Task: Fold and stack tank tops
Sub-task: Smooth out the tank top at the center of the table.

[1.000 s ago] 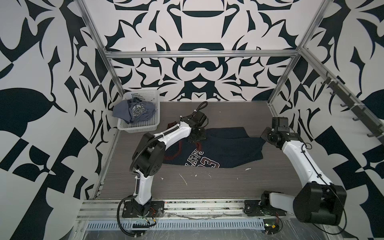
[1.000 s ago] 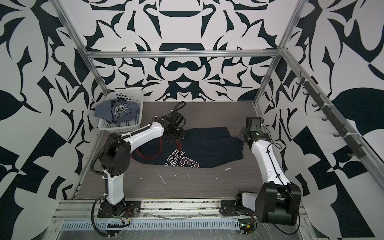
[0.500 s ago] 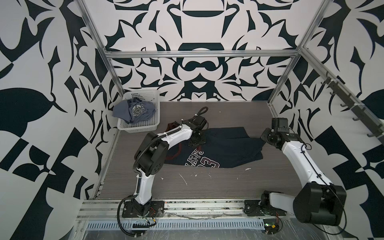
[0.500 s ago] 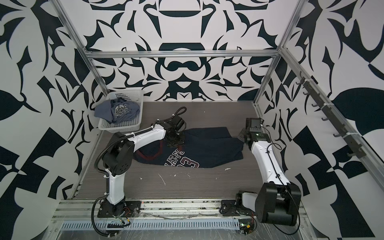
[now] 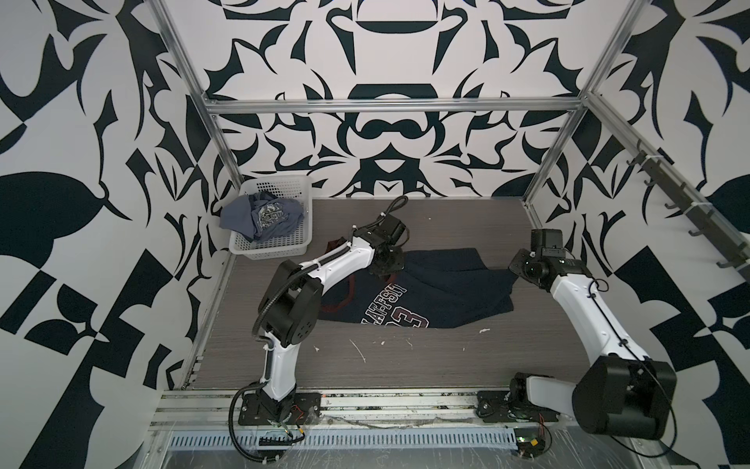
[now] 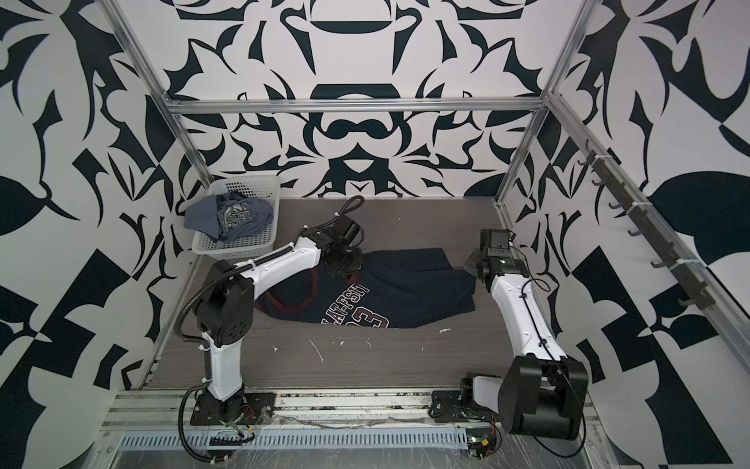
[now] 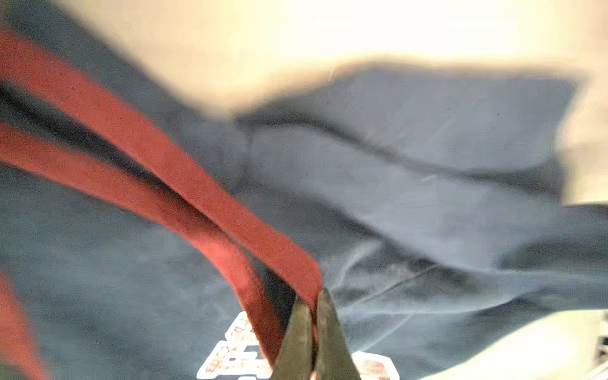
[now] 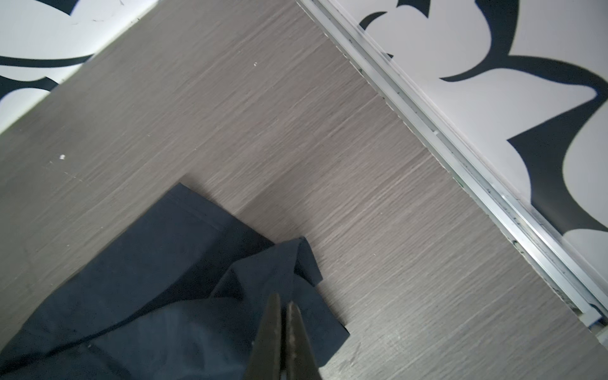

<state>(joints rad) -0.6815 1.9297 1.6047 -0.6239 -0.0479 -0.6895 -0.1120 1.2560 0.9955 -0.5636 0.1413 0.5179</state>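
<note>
The navy top (image 5: 446, 292) lies spread across the middle of the desk (image 5: 446, 357), rumpled, with its "23" print facing up. My left tool (image 7: 314, 306) is pinched tight on the maroon trim at the strap end. My right tool (image 8: 283, 304) is pinched on a corner of the hem at the opposite end, near the side wall. The grey top (image 5: 264, 217) sits bunched in the white basket (image 5: 284, 248) at the desk's far left corner, well apart from both tools.
</note>
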